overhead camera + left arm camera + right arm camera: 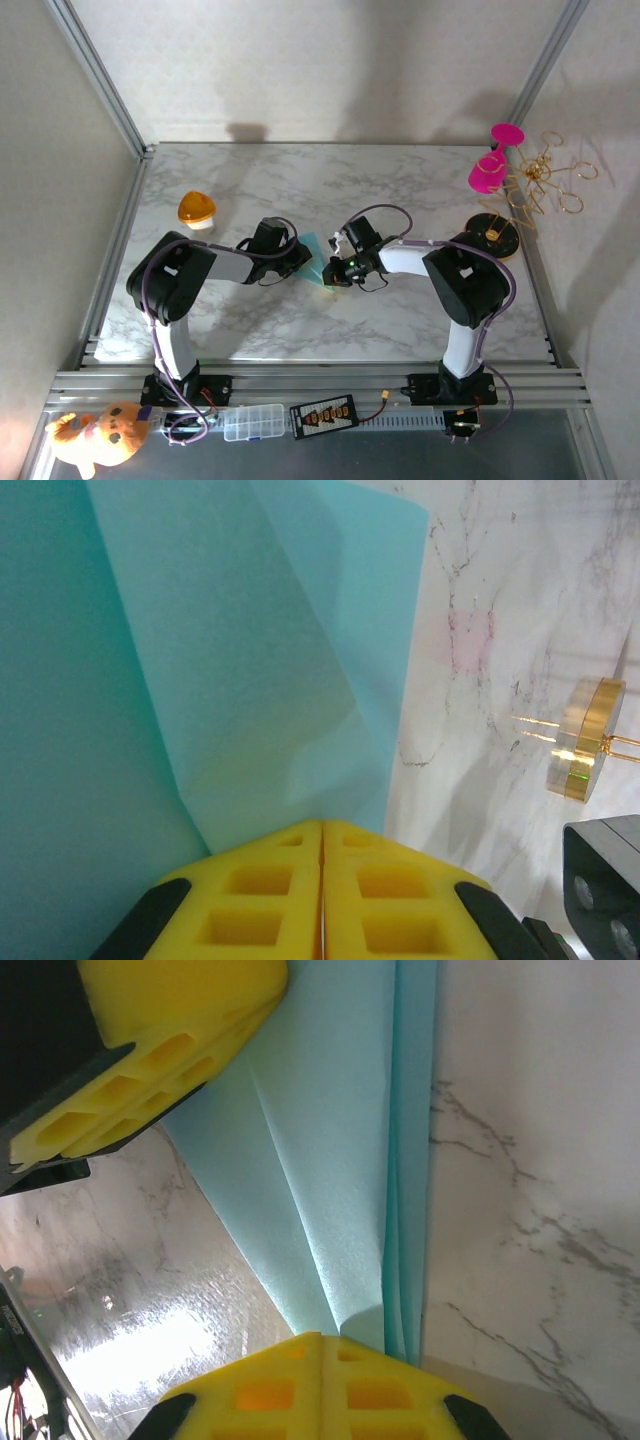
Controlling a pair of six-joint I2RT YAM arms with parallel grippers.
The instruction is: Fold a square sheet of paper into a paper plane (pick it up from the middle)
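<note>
Here paper (330, 1160) spans left gripper (322, 826) to right gripper (322, 1338), both clamped on it.

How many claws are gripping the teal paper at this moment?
2. The left claw is shut on one end of the teal paper. The right claw is shut on the opposite end, facing the left one.
</note>
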